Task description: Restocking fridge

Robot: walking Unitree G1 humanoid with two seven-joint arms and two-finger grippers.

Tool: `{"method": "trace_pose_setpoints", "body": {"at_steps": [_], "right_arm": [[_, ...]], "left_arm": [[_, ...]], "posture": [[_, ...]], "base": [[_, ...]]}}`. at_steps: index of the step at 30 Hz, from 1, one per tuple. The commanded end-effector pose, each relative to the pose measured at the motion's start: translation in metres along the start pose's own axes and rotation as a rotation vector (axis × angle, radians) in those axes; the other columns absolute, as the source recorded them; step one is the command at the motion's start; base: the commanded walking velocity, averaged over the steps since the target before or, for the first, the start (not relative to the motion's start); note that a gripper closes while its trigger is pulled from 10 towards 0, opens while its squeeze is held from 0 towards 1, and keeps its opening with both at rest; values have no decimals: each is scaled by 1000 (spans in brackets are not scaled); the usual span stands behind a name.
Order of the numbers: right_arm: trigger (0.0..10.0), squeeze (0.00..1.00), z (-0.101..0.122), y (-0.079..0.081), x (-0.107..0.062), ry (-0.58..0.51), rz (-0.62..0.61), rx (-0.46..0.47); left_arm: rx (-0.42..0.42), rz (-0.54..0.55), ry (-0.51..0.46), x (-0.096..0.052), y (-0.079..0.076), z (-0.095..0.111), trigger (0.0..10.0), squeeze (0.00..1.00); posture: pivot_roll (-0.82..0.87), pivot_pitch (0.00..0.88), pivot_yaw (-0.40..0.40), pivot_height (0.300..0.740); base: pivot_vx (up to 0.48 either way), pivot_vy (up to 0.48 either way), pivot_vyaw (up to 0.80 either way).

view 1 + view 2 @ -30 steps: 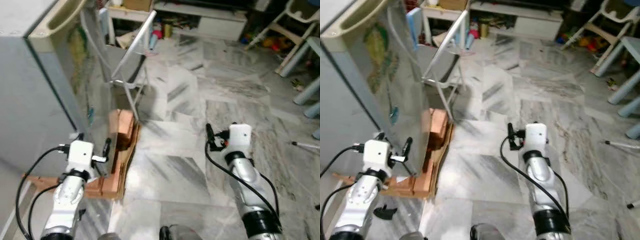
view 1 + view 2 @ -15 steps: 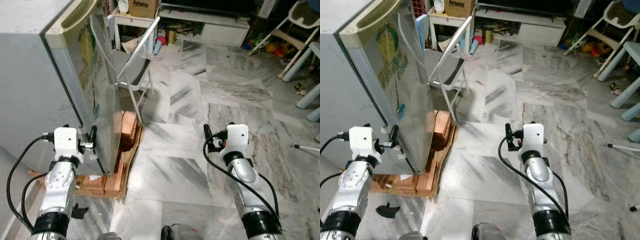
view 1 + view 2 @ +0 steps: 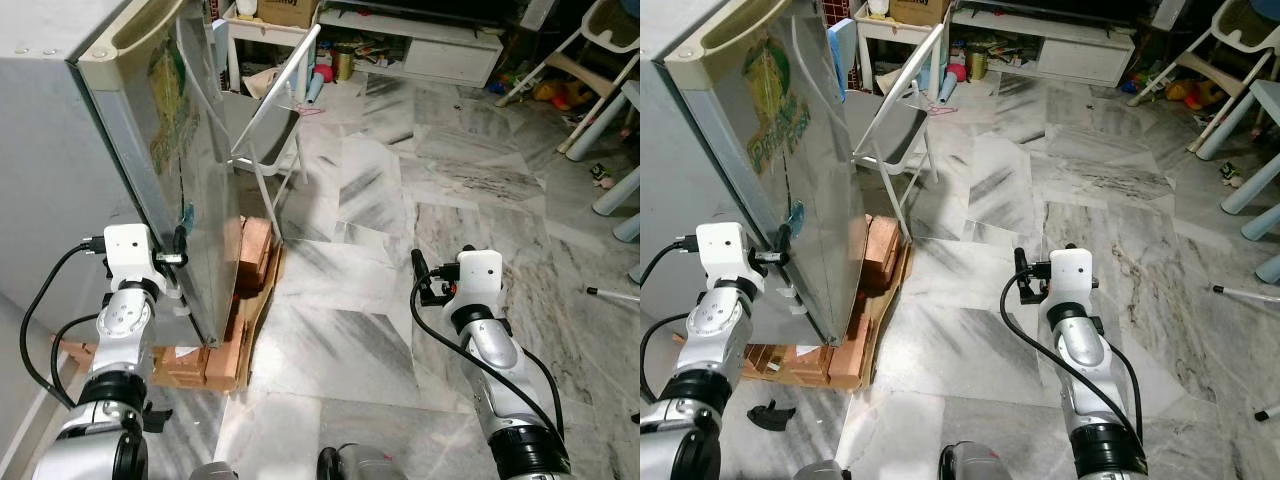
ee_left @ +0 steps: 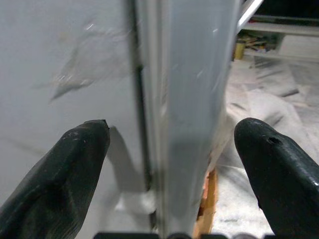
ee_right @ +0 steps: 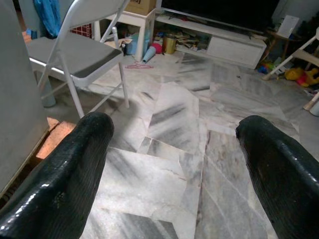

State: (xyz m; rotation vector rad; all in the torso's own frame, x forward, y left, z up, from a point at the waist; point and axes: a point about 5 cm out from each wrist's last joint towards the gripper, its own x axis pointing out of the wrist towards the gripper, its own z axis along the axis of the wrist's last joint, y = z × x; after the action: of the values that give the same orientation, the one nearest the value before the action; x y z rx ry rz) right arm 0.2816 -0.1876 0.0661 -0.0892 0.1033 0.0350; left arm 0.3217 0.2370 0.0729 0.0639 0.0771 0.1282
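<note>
Grey fridge (image 3: 70, 160) standing shut on wooden blocks (image 3: 232, 340), door edge (image 4: 192, 109) lying straight ahead of left claw (image 4: 169, 149), between its wide-spread fingers. Judging the step: getting the door open before restocking. Needing next: closing on that edge, pulling outward. Right claw (image 5: 174, 164) hanging wide over marble floor (image 3: 400, 260), holding nothing.

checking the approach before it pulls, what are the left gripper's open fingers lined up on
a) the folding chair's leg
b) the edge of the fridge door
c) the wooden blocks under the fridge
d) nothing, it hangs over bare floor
b: in the left wrist view the left gripper has one finger each side of the fridge door edge.
</note>
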Motion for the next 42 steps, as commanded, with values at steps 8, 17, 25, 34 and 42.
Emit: {"method": "trace_pose_setpoints", "body": {"at_steps": [8, 17, 25, 34, 42], "right_arm": [[10000, 0, -21, -17, -22, 107, -33, -113], [10000, 0, -24, -21, -28, 135, -43, -66], [10000, 0, -25, -17, -29, 148, -37, -55], [10000, 0, -36, -18, -37, 208, -19, -56], [10000, 0, -40, -10, -37, 227, 1, -40]], "left_arm": [[-11, -76, -43, 16, -28, 17, 10000, 0], [-21, -167, -50, 18, -57, 20, 10000, 0], [9, -182, -38, 22, -64, 23, 10000, 0], [78, -619, -227, 15, -174, 75, 10000, 0], [-18, -948, -379, -32, -268, 112, 10000, 0]], "posture": [[-56, 50, -76, 740], [-68, 59, -64, 740], [-68, 64, -60, 740], [-65, 55, -56, 740], [-72, 47, -34, 740]], "base": [[0, 0, 0], [0, 0, 0], [0, 0, 0], [0, 0, 0], [0, 0, 0]]}}
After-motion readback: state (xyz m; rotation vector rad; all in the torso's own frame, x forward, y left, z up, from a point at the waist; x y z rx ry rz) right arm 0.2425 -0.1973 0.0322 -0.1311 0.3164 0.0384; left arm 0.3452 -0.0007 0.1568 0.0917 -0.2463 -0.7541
